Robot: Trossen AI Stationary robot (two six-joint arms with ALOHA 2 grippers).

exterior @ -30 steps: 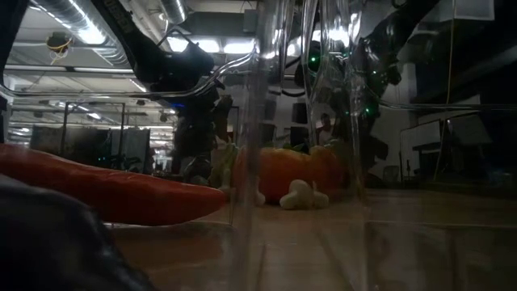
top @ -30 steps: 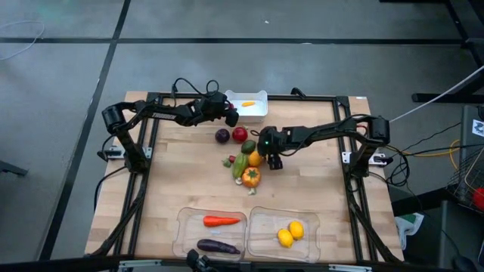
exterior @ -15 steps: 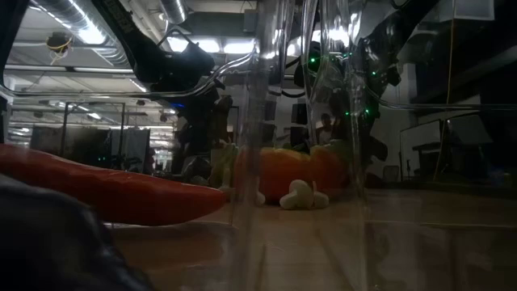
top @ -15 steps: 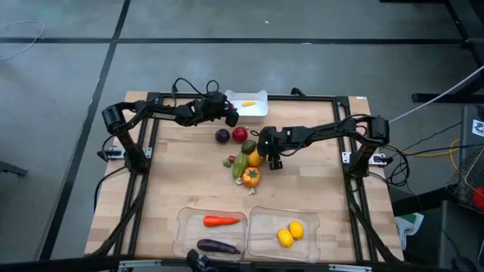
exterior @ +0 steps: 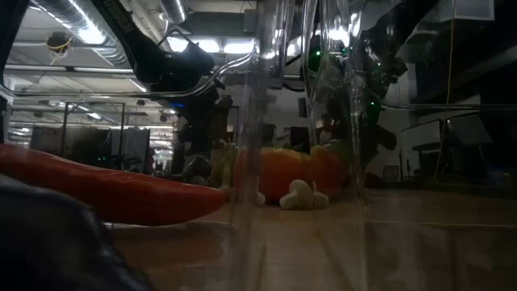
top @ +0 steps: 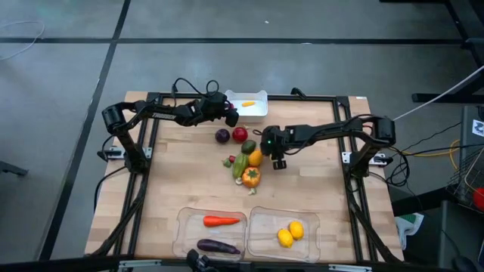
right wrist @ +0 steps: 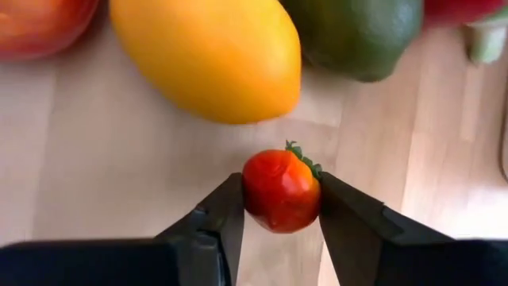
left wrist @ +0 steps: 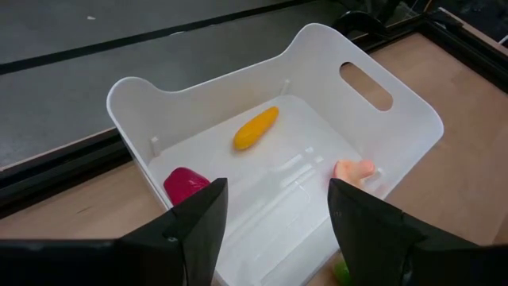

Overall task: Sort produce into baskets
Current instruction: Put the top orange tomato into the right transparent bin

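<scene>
My right gripper (top: 278, 161) stands at the right side of the produce pile (top: 246, 159) in mid-table, shut on a small red piece with a green stem (right wrist: 280, 191). An orange-yellow mango (right wrist: 210, 56) and a green fruit (right wrist: 357, 32) lie just beyond it on the wood. My left gripper (top: 231, 115) hangs open over the near left corner of the white bin (left wrist: 381, 111). Nothing is between its fingers. In the bin lie a yellow piece (left wrist: 255, 129), a red piece (left wrist: 186, 184) and a peach-coloured piece (left wrist: 353, 169). My right gripper pinches the small red piece by its two opposite sides (right wrist: 251, 195) between its two fingers (right wrist: 222, 218). The fingers come steeply from above. The stem end points away from the gripper. Whether the piece is clear of the table, I cannot tell.
Two clear trays stand at the near edge. The left one (top: 181, 227) holds a carrot (top: 221, 221) and an eggplant (top: 218, 246); the right one (top: 311, 236) holds two lemons (top: 290, 234). An apple (top: 240, 134) and an orange pepper (top: 251, 177) lie in the pile.
</scene>
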